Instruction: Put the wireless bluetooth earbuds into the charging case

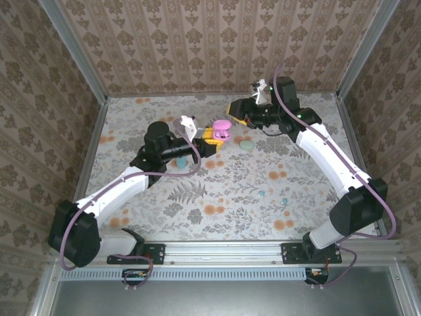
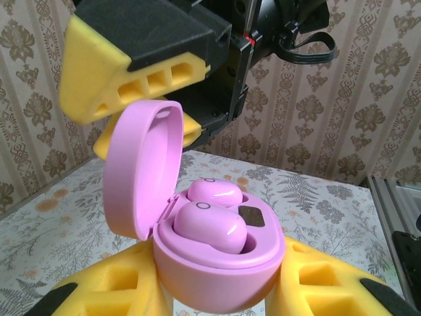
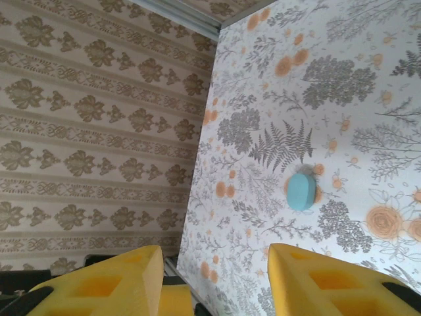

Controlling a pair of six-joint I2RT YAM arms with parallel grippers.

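Observation:
My left gripper is shut on the base of an open pink charging case, held above the table with its lid tipped back. Two pink earbuds sit side by side in the case's wells. My right gripper hangs just behind and above the case. Its yellow and black fingers show over the lid in the left wrist view. In the right wrist view, that gripper is open with nothing between its fingers.
A light blue closed case lies on the floral table to the right of the pink case. Two tiny teal buds lie nearer the front. Another teal piece sits by the left forearm. Patterned walls enclose the table.

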